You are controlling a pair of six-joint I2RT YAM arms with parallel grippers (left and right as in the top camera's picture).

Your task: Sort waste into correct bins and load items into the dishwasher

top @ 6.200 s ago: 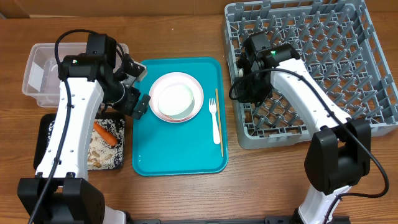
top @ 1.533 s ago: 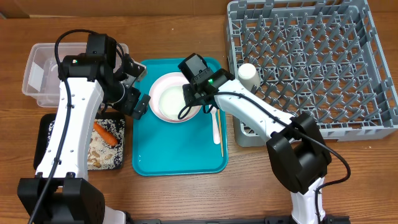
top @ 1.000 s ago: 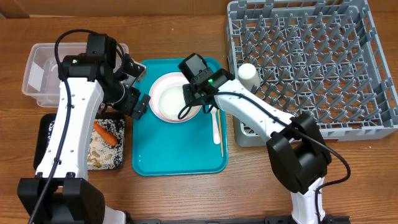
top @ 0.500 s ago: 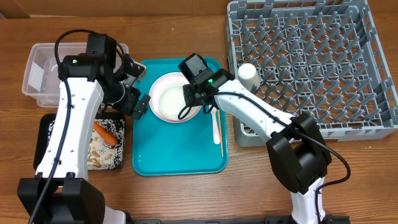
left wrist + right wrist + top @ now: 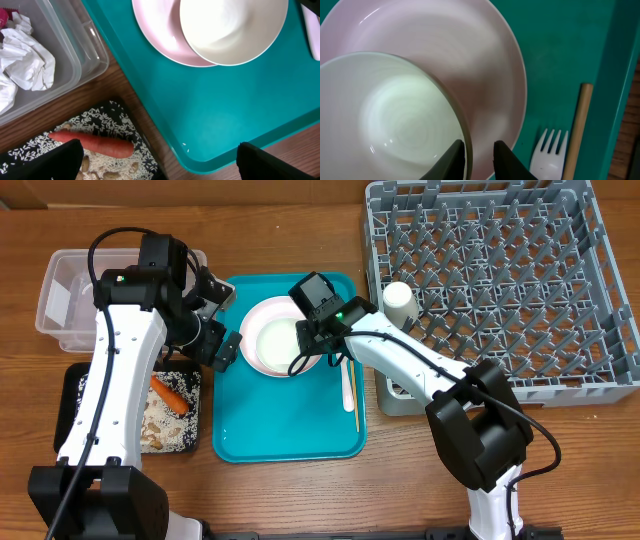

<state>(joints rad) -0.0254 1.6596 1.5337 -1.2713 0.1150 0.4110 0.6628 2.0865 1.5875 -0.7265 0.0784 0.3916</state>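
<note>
The bowl (image 5: pixel 390 120), sitting on the plate (image 5: pixel 470 65), has its rim between the right tool's part-open fingers. A thin hold could slip on lifting, dropping the bowl back onto the plate. The left tool (image 5: pixel 155 155) is held open left of the plate.

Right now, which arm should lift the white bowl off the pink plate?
The right one. Its tool already straddles the bowl rim on the pink plate, nearly closed. The left tool hangs wide open beside the teal tray.

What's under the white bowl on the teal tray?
The white bowl sits on the pale-pink plate, overlapping its right side. The plate's covered part is hidden. The right gripper straddles the bowl's rim.
</note>
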